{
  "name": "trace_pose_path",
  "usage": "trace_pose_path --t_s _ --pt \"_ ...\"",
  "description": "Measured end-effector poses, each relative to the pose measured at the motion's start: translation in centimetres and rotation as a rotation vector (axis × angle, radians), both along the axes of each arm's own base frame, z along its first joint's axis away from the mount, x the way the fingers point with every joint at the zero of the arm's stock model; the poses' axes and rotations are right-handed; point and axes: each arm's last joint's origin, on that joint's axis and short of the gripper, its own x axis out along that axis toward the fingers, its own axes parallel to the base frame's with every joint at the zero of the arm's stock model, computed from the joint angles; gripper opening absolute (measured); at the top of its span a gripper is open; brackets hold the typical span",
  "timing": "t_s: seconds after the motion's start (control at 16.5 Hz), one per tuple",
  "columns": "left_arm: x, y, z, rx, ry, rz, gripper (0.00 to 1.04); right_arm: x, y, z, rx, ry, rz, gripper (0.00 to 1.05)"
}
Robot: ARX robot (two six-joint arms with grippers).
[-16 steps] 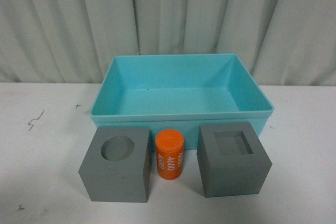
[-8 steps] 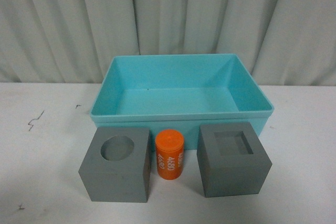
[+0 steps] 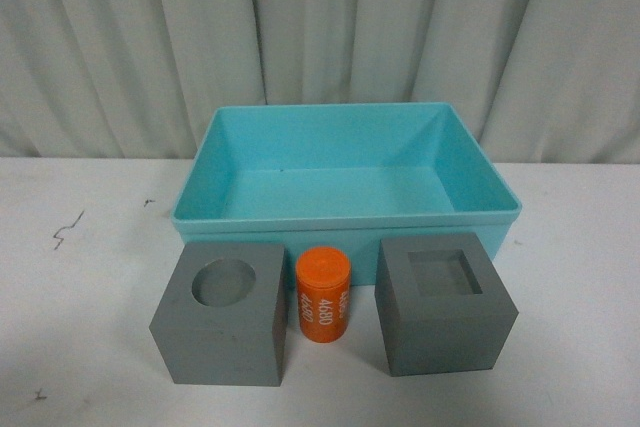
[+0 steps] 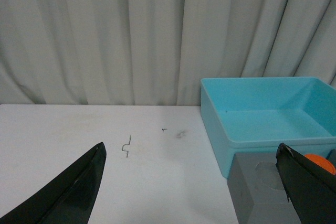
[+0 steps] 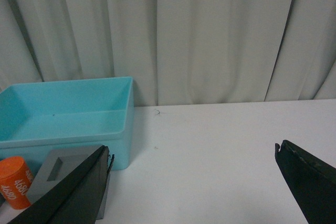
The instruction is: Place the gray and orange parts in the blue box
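Observation:
In the front view the blue box (image 3: 345, 219) sits empty on the white table. In front of it stand a gray cube with a round hole (image 3: 222, 313), the orange cylinder printed "4680" (image 3: 323, 295) and a gray cube with a square recess (image 3: 444, 303). Neither arm shows in that view. My left gripper (image 4: 191, 153) is open over bare table; the round-hole cube (image 4: 262, 192) and the blue box (image 4: 265, 139) lie by one finger. My right gripper (image 5: 193, 153) is open, with the square-recess cube (image 5: 63, 165), the orange cylinder (image 5: 16, 181) and the box (image 5: 63, 140) off to one side.
A pale pleated curtain (image 3: 320, 37) hangs behind the table. Small dark marks (image 3: 66, 229) are on the tabletop left of the box. White table surface (image 3: 580, 277) stretches on both sides of the parts.

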Motion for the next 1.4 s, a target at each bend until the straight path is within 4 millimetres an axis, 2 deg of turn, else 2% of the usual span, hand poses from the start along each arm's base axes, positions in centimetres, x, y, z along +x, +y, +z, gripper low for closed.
trace_pose_path --t_s 0.43,0.55,0.61,0.73,0.85,0.97,1.15,1.28,1.4 --pt "0.0 0.0 0.0 0.000 0.000 0.000 0.98 0.0 0.0 0.0 0.000 0.000 0.000 0.98" --pt "0.0 0.0 0.0 0.000 0.000 0.001 0.98 0.3 0.1 0.0 0.048 0.033 -0.077 0.98" --pt "0.0 0.0 0.0 0.000 0.000 -0.001 0.98 0.7 0.1 0.7 0.079 0.039 -0.098 0.98" --pt "0.0 0.0 0.0 0.000 0.000 0.000 0.98 1.8 0.2 3.5 0.125 -0.007 -0.112 0.98" --pt "0.0 0.0 0.0 0.000 0.000 0.000 0.98 4.7 1.6 7.1 0.159 -0.019 -0.043 0.98" --pt "0.0 0.0 0.0 0.000 0.000 0.000 0.98 8.8 2.5 8.6 0.173 0.115 -0.036 0.98" --pt "0.0 0.0 0.0 0.000 0.000 0.000 0.98 14.8 4.4 9.5 0.195 0.319 0.014 0.98" --pt "0.0 0.0 0.0 0.000 0.000 0.000 0.98 18.2 5.5 8.3 0.189 0.445 0.026 0.98" --pt "0.0 0.0 0.0 0.000 0.000 0.000 0.98 20.4 6.6 5.0 0.177 0.596 0.042 0.98"
